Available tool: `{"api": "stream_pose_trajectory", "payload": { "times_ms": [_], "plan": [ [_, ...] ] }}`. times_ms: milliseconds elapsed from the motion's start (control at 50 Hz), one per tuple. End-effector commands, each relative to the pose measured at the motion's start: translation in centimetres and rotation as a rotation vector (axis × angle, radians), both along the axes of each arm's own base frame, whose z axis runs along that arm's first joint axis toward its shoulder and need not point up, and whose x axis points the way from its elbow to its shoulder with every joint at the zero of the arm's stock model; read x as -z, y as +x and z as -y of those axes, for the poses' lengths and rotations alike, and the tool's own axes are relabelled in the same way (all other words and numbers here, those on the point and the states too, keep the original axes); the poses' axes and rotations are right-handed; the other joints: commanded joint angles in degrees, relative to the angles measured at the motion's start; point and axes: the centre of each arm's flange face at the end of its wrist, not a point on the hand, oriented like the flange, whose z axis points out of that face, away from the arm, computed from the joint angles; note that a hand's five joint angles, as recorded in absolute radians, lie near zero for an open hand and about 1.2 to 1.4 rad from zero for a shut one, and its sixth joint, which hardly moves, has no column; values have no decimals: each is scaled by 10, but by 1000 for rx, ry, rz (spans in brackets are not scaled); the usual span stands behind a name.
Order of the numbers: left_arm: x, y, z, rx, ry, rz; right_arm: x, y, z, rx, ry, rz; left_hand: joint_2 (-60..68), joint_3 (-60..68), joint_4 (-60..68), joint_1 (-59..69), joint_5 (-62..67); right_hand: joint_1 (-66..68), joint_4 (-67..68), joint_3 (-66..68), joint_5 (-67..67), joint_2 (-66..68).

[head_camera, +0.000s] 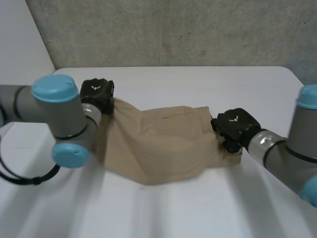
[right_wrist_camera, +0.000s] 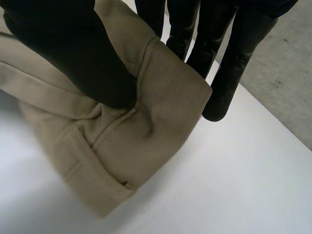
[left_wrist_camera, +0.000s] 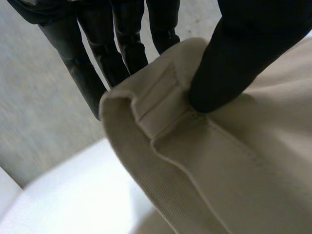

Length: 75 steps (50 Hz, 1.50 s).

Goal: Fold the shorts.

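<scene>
Head view: tan shorts stretch lengthwise from left hand to right hand; each hand pinches its end.

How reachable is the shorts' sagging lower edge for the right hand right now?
Probably not without letting go: the right hand is pinched shut on the shorts' corner, and the left hand holds the other end. The white table by that edge looks free.

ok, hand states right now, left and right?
Left hand: shut, pinching the shorts at an edge.
Right hand: shut, pinching a corner of the shorts.
</scene>
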Motion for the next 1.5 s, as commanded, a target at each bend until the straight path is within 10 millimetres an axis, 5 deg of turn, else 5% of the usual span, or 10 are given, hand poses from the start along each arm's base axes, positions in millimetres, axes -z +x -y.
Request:
{"api": "stream_pose_trajectory", "payload": {
  "times_ms": [20, 120, 200, 360, 600, 740, 840, 900, 1500],
  "plan": [
    [4, -10, 29, -48, -242, 13, 6, 17, 24, 137, -41, 83, -124, -124, -128, -123, -130, 243, 120, 124, 133, 127],
    [-3, -7, 32, -108, -306, 26, 9, 23, 28, 205, -48, 125, -351, -351, -355, -350, -357, 243, 120, 124, 133, 127],
    [-10, -2, 15, -113, -278, 39, 17, 34, 21, 192, -36, 118, -493, -492, -496, -491, -498, 243, 120, 124, 133, 127],
    [-39, 12, -52, -64, -227, 59, 26, 37, 19, 207, -30, 108, -474, -474, -478, -473, -480, 243, 120, 124, 133, 127],
    [-12, 31, -161, 66, 40, 148, 24, 36, 25, 248, -49, 132, -315, -314, -319, -313, -321, 243, 120, 124, 133, 127],
    [7, 42, -184, 57, 247, 92, 24, 35, 26, 252, -47, 130, -214, -213, -217, -212, -219, 243, 120, 124, 133, 127],
    [13, 43, -184, 37, 296, 43, 25, 36, 25, 247, -44, 128, -207, -206, -211, -205, -213, 243, 120, 124, 133, 127],
    [35, 41, -176, 19, 359, 65, 25, 36, 24, 246, -41, 127, -207, -206, -211, -205, -213, 243, 120, 124, 133, 127],
    [54, 13, -106, -25, 293, 16, 29, 35, 21, 240, -37, 114, -251, -250, -254, -249, -257, 243, 120, 124, 133, 127]
  ]
}}
